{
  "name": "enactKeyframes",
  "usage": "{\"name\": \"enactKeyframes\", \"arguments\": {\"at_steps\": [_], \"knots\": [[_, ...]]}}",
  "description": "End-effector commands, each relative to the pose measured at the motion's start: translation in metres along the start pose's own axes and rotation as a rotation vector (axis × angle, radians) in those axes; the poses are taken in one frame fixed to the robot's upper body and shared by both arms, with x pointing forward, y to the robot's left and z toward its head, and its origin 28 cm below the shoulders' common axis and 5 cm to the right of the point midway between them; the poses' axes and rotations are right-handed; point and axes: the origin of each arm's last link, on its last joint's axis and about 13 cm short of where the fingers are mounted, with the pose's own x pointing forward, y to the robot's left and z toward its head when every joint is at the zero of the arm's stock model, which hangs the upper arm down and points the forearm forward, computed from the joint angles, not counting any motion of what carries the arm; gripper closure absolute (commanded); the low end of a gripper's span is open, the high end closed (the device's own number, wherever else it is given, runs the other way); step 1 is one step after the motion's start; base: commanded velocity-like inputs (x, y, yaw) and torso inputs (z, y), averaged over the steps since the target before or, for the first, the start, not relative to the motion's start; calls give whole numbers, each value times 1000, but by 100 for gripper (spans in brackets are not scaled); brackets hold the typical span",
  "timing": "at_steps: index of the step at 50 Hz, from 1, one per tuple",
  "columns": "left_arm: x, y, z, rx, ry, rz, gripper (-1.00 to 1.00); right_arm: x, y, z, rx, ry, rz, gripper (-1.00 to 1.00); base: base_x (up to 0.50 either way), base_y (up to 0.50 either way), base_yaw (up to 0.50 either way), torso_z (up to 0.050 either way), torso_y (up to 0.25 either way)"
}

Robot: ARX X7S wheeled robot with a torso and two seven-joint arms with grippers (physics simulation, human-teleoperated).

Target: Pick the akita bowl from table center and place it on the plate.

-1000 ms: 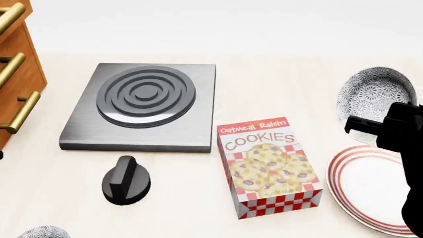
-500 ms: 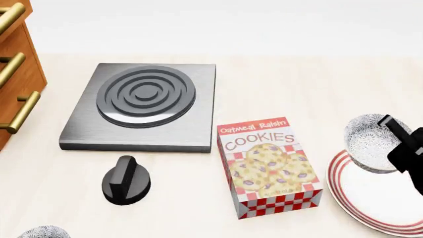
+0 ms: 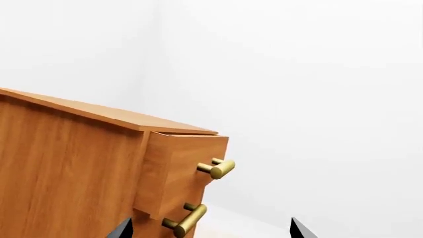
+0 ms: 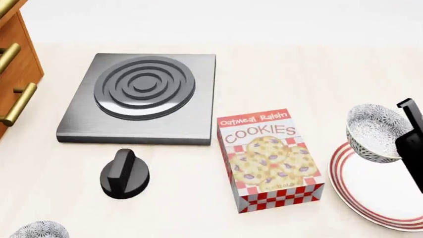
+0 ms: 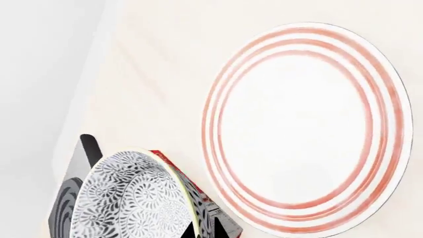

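Left wrist view: wooden drawer cabinet with brass handles; only two dark tips of the left gripper show, set wide apart.

Head view: right gripper clamps the akita bowl by its rim, held above the red-ringed plate's edge, beside the cookie box.

Right wrist view: bowl raised, plate bare below.

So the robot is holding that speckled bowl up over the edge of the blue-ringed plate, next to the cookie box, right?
Nearly. The plate has red rings, not blue; the right wrist view shows them plainly, and the head view agrees. The rest holds: the right gripper carries the speckled bowl over the plate's edge, with the cookie box beside it.
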Motion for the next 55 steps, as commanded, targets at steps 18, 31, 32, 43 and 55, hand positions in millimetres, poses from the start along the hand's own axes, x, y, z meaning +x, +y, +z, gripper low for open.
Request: {"name": "enactKeyframes", "arguments": {"at_steps": [18, 31, 32, 43, 55], "knots": [[-2, -1, -3, 29, -19, -14, -100, -15, -5, 17, 72, -79, 19, 100, 0, 0, 0, 0, -61], [-1, 0, -2, 30, -30, -7, -100, -13, -8, 18, 89, -83, 21, 100, 0, 0, 0, 0, -147], [-1, 0, -2, 39, -34, -7, -100, -13, -8, 18, 89, -83, 21, 100, 0, 0, 0, 0, -250], [0, 1, -1, -5, -12, -4, -100, -14, -8, 20, 95, -86, 26, 100, 0, 0, 0, 0, -159], [1, 2, -1, -16, 2, 36, -100, -16, -5, 24, 106, -94, 33, 100, 0, 0, 0, 0, -87]]}}
